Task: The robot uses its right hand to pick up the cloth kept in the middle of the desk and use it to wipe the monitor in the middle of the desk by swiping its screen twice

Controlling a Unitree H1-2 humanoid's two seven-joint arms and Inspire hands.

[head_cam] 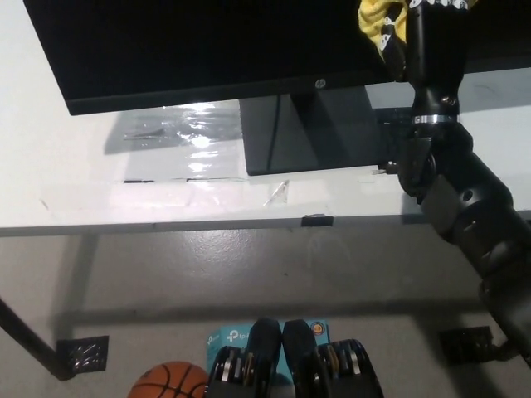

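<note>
Your black right robot hand grips the crumpled yellow cloth against the black flat-screen monitor on the white bench, placed for wiping.

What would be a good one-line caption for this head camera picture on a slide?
Black right hand presses a yellow cloth against the right part of the dark monitor on the white desk.

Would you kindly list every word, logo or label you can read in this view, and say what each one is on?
"hp": small logo on the monitor's lower bezel.
"tp-li…": partly hidden print on the teal box on the floor, cut off by the robot's body.
Black marks on the yellow cloth in the right hand: too blurred to read.
Left hand: out of view.
</note>
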